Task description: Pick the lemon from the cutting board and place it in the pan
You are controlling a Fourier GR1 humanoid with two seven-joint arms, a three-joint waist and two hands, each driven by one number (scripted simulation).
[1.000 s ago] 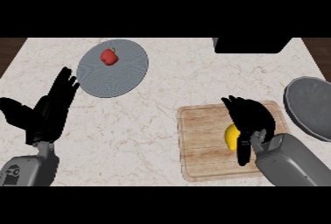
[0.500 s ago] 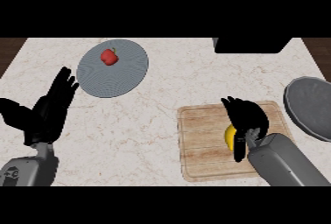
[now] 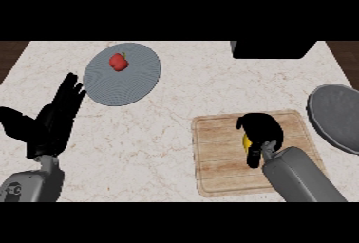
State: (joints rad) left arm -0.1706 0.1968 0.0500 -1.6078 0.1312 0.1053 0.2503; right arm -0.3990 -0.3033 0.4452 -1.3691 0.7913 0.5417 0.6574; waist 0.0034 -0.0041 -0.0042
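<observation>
A kitchen: marble counter [image 3: 175, 142], cutting board [image 3: 217, 161], pan [image 3: 340, 116], plate [image 3: 129, 80].

Yellow lemon [image 3: 246, 141] on the wooden cutting board [image 3: 217, 161] — mostly hidden under curled fingers; grey round pan [image 3: 338, 116] lies just right of it.

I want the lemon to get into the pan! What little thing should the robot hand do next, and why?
Probably lift the lemon straight up. The right hand is curled over it, and it is still on the cutting board. The pan waits to the right, so it must clear the board first.
</observation>
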